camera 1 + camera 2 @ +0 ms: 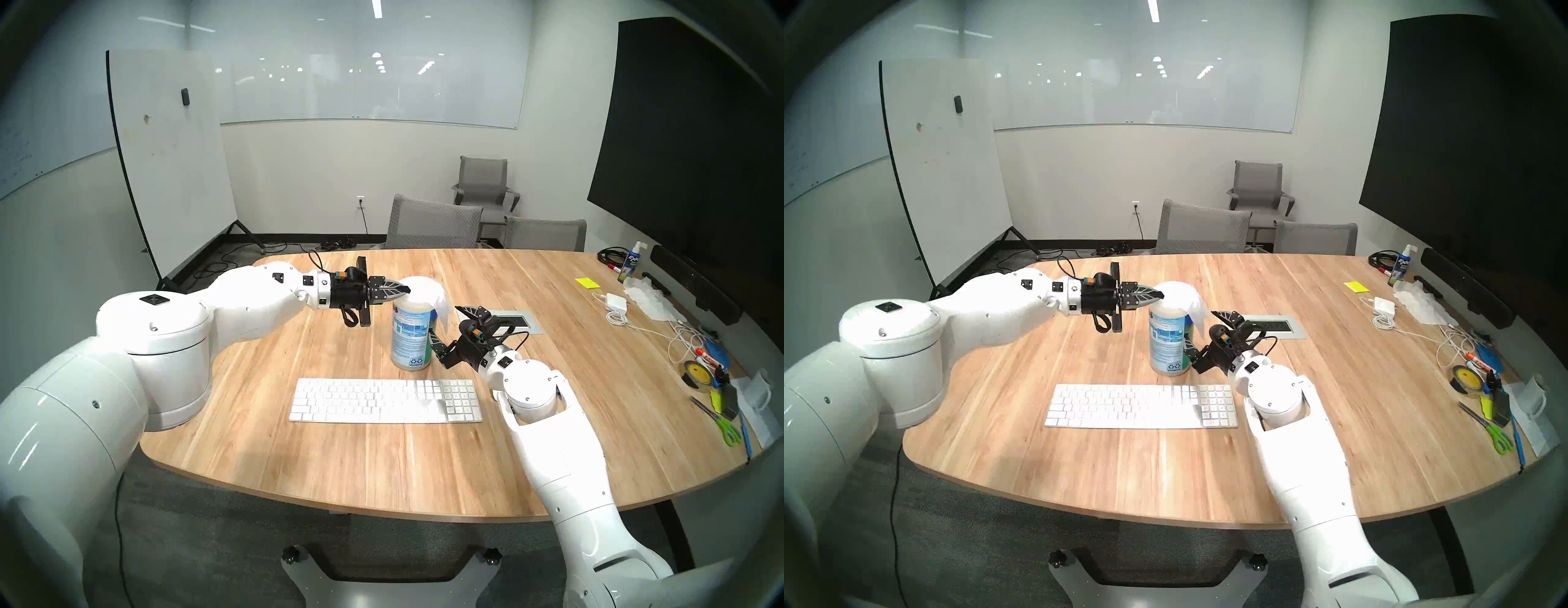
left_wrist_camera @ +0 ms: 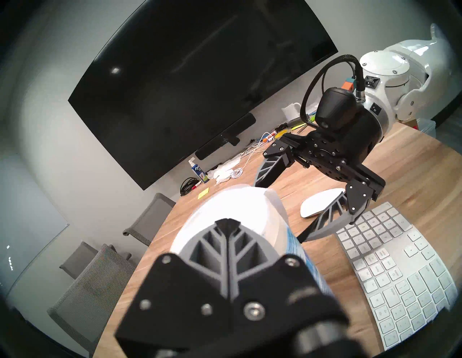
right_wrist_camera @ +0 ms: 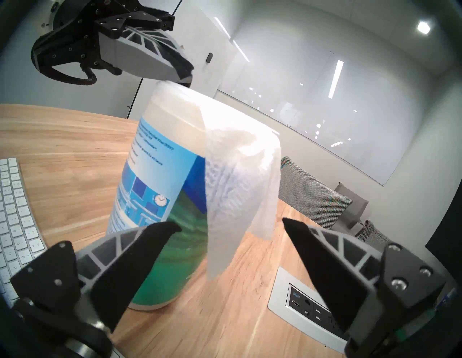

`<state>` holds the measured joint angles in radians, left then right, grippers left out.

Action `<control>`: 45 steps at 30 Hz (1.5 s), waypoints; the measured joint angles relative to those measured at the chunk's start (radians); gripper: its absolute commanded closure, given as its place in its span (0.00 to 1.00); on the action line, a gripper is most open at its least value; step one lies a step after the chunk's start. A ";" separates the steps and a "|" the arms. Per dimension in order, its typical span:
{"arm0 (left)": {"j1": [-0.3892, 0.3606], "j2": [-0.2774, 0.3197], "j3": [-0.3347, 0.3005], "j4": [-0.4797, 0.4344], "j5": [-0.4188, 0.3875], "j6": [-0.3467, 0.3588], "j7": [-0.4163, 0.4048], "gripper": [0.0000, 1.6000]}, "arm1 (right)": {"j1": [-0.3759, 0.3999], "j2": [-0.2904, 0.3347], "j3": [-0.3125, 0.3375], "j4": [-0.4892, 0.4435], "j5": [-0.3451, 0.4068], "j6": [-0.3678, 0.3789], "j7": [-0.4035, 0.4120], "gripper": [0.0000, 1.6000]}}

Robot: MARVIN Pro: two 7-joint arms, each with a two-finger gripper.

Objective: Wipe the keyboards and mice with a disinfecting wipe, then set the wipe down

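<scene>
Left tool point(image 1: 405, 290) pinched together on the wipe point(image 1: 428, 293) atop the canister point(image 1: 412, 335); right tool point(image 3: 231, 225) gapes apart, sheet dangling between its fingers.

The left tool point(image 1: 405, 290), mid-frame in the head view, points level toward the right, its fingers pressed together. Lower right of it, the right tool point(image 1: 449, 325) gapes wide.

Canister point(image 1: 410, 335) blocks right hand point(image 1: 449, 327); tabletop point(image 1: 339, 458) elsewhere open.
</scene>
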<state>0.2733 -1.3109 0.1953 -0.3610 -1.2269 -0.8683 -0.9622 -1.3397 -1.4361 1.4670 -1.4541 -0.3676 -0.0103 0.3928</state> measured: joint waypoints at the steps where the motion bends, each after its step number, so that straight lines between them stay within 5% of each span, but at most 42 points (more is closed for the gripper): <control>1: 0.000 0.000 0.002 -0.001 -0.002 0.000 0.000 1.00 | 0.001 -0.001 -0.001 0.000 0.000 0.000 -0.001 1.00; 17: -0.005 0.000 0.030 -0.003 -0.024 -0.006 0.006 1.00 | -0.020 -0.002 0.014 -0.064 0.010 -0.001 -0.010 1.00; 45: -0.016 0.000 0.079 -0.016 -0.057 -0.016 0.016 1.00 | -0.295 0.036 0.158 -0.417 0.108 -0.010 0.015 1.00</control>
<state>0.2573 -1.3105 0.2747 -0.3766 -1.2840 -0.8841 -0.9462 -1.6343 -1.4005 1.6248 -1.8708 -0.2596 -0.0198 0.4082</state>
